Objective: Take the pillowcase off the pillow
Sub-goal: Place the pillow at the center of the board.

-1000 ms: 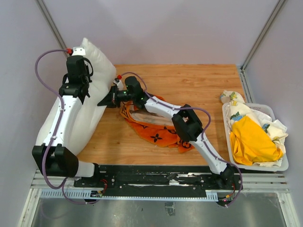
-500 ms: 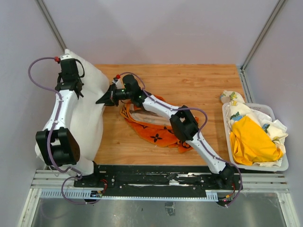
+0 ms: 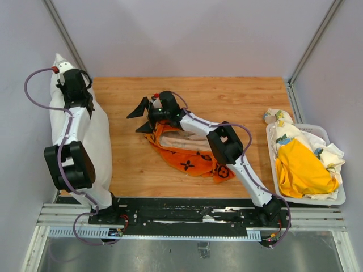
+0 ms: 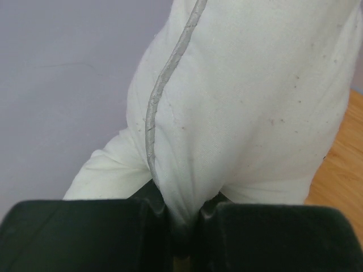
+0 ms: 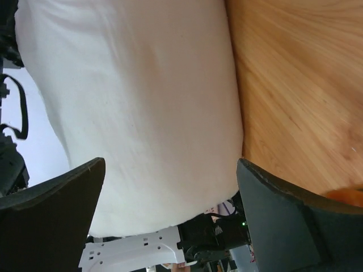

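The left fingers are pinched shut on a fold of the pillow, right beside its grey piped seam. In the left wrist view the white cover bulges out above them and carries small dark specks. The pillow is bare and stands tall at the left edge of the bench, close to the side wall. The left arm reaches up along the pillow to its top corner.

The right fingers are spread wide with nothing between them. They point at the white pillow, which fills most of the right wrist view beyond them, but do not touch it.

The pillowcase lies crumpled on the bench behind the right fingers and partly under the right arm, apart from the pillow. It is orange, with black flower and star prints. They are too small to read as letters.

At the right edge sits a white basket heaped with cloths, a yellow one on top.
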{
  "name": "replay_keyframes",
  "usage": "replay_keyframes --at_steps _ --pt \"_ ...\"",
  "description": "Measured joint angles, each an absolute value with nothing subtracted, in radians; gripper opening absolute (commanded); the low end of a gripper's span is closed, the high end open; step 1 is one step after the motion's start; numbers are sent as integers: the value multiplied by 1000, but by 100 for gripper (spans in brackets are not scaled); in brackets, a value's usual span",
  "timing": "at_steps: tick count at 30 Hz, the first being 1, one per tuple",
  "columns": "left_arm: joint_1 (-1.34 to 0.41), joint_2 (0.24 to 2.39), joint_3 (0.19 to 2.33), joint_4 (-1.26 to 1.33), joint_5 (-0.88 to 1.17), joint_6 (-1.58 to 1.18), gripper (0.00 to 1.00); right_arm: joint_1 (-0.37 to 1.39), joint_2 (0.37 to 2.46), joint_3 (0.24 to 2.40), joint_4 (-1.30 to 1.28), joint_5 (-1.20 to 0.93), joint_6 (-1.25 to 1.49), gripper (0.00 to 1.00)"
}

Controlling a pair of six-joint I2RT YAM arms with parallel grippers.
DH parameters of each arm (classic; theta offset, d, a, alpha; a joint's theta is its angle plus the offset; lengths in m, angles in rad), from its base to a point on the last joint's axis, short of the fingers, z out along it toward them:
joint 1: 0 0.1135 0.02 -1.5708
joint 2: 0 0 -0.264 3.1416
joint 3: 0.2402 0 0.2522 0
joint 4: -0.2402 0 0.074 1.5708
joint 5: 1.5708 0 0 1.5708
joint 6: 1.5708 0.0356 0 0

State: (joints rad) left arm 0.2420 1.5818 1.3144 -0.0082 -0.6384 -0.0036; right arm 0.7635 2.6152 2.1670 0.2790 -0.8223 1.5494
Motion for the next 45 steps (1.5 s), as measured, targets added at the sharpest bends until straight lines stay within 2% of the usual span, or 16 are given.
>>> replay_keyframes --at_steps 7,13,23,30,32,38,40,41,42,43,45 --pt "265 1680 1322 84 -565 25 0 725 2426 1977 247 -830 1437 99" --pt "305 1682 1347 70 -342 -27 0 714 2244 1902 238 -830 1341 99" --pt "312 1559 1351 34 42 -104 0 696 2223 1802 267 -830 1320 99" --pt "331 1733 1490 6 97 -149 1 671 2223 1750 303 -847 1335 99" --pt "340 1776 1490 8 78 -150 7 668 2222 1727 319 -849 1336 99" --pt "371 1810 1518 21 58 -152 14 644 2223 1682 353 -864 1354 99" --pt "377 1810 1541 -2 38 -155 34 641 2222 1682 371 -868 1360 98" --pt "380 1810 1550 -10 26 -157 59 639 2222 1682 376 -870 1361 98" --pt "383 1809 1560 -17 14 -166 93 636 2222 1682 380 -872 1361 99" --pt "385 1805 1565 -18 10 -164 99 635 2222 1682 383 -875 1360 99" --pt "386 1783 1563 -19 15 -170 99 633 2222 1682 388 -879 1360 99"
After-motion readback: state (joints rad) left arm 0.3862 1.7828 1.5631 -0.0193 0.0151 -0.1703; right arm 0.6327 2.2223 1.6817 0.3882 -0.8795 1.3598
